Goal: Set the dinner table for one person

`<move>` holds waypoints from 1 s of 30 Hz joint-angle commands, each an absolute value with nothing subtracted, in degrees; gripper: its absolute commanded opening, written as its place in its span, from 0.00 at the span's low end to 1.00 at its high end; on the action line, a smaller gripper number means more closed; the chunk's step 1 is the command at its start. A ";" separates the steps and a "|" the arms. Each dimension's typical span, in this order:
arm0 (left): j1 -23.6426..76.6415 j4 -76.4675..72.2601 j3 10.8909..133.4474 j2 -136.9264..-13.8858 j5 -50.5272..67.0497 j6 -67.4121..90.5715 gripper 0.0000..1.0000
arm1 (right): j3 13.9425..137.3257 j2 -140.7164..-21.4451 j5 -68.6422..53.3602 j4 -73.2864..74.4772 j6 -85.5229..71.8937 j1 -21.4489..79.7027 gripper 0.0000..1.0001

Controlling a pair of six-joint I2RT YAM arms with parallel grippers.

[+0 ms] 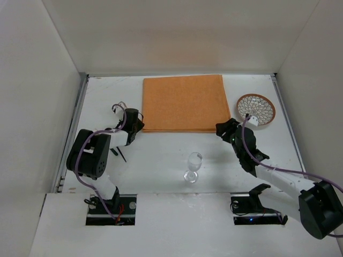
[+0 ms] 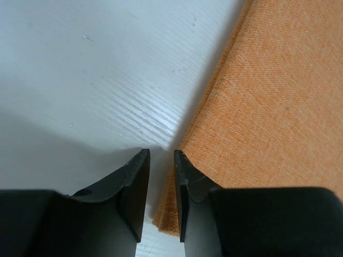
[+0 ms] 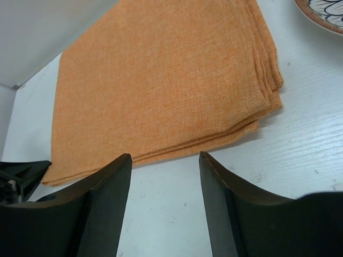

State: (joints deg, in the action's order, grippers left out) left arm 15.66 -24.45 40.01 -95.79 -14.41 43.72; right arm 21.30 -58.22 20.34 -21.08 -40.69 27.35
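Note:
The dinner table (image 1: 161, 155) is a large matte white surface. A folded orange cloth (image 1: 183, 103) lies flat at its middle back. My left gripper (image 1: 138, 124) is at the cloth's near left corner. In the left wrist view its jaws (image 2: 161, 152) stand a narrow gap apart, one finger over the cloth (image 2: 268, 107), the other over bare table (image 2: 80, 64), with the corner showing in the gap. My right gripper (image 1: 224, 128) is open and empty near the cloth's near right corner, its jaws (image 3: 165, 155) over bare table just before the cloth's near edge (image 3: 161, 80).
A patterned brown-rimmed plate (image 1: 256, 108) sits right of the cloth; its rim shows in the right wrist view (image 3: 327, 10). A clear stemmed glass (image 1: 193, 166) stands upright at the near middle. Dark cutlery (image 1: 119, 153) lies by the left arm. White walls edge the table.

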 commanded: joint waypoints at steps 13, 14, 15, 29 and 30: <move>20.60 -27.68 29.99 -73.07 -21.27 41.93 0.40 | 26.80 -55.72 22.06 -17.68 -39.37 26.50 0.14; 21.48 -28.29 28.93 -70.95 -21.36 41.58 0.41 | 27.15 -55.72 22.23 -16.88 -39.46 25.71 0.14; 22.71 -29.34 27.61 -68.75 -21.27 41.40 0.42 | 27.77 -55.72 22.67 -15.31 -39.72 24.40 0.14; 31.77 -40.96 17.32 -62.93 -18.28 37.27 0.46 | 30.93 -66.87 22.87 -13.09 -49.39 -6.96 0.72; 32.12 -41.13 17.14 -62.67 -18.46 37.27 0.46 | 31.55 -68.80 21.11 -13.70 -49.83 -9.34 0.72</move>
